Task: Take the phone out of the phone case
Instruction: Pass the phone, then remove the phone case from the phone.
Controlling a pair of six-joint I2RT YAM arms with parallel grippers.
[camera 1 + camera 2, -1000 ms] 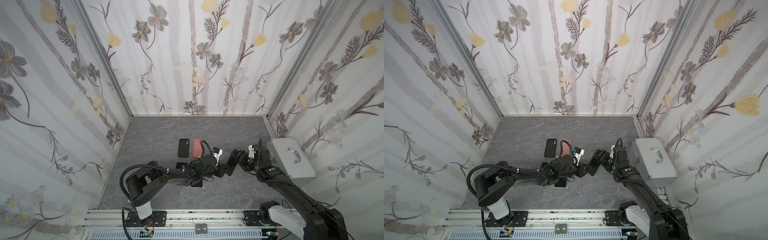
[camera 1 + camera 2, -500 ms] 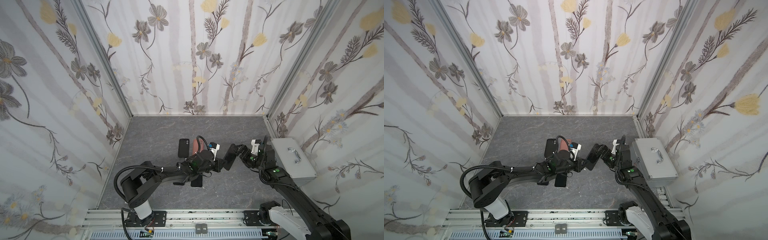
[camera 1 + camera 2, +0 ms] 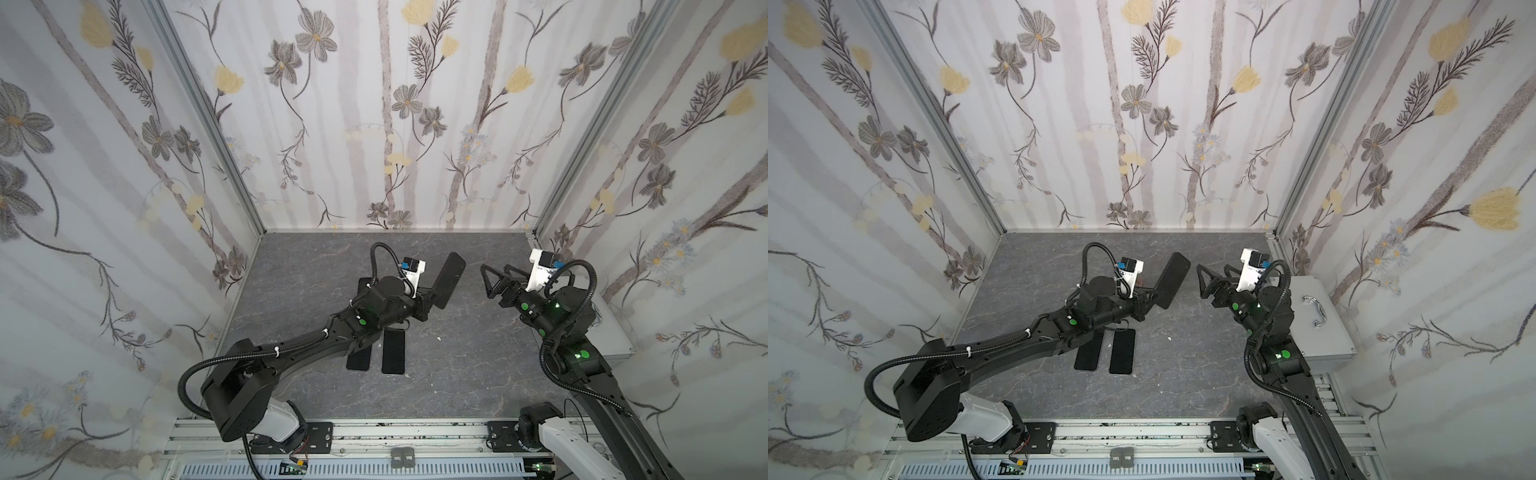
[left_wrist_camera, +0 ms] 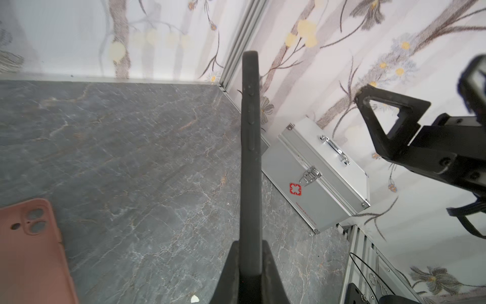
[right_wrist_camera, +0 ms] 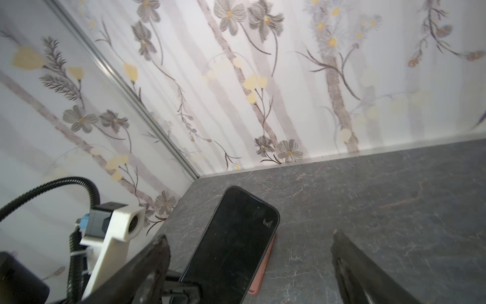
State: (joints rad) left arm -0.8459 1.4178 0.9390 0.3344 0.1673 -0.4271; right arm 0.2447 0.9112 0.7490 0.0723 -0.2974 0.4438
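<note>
Two arms face each other over the dark grey marbled surface [image 3: 436, 374]. The task's thing is a black slab-shaped phone in a dark matte case [image 3: 448, 274], glossy screen side seen from the right wrist view [image 5: 231, 244], a small pale mark near its upper corner. In the left wrist view it shows edge-on [image 4: 251, 147], with raised side buttons along the rim. It is lifted off the surface and tilted, held by its lower end, in both top views [image 3: 1170, 280].

The left gripper [image 4: 249, 263] has its fingers [image 4: 273, 273] clamped tight on the bottom end of that phone, one on each flat side. The right gripper [image 3: 492, 280] sits well apart from the phone, its triangular black fingers [image 3: 1204, 276] spread wide, holding and touching nothing; both tips frame the phone in the right wrist view [image 5: 155, 252].

A pink soft phone case with camera cut-outs [image 4: 29, 247] lies flat on the surface under the left arm. Two flat black rectangles [image 3: 393, 352] lie side by side nearer the rail; phone or case, cannot tell. A silver metal box with a red cross and handle [image 4: 318, 171] stands at the right wall.
</note>
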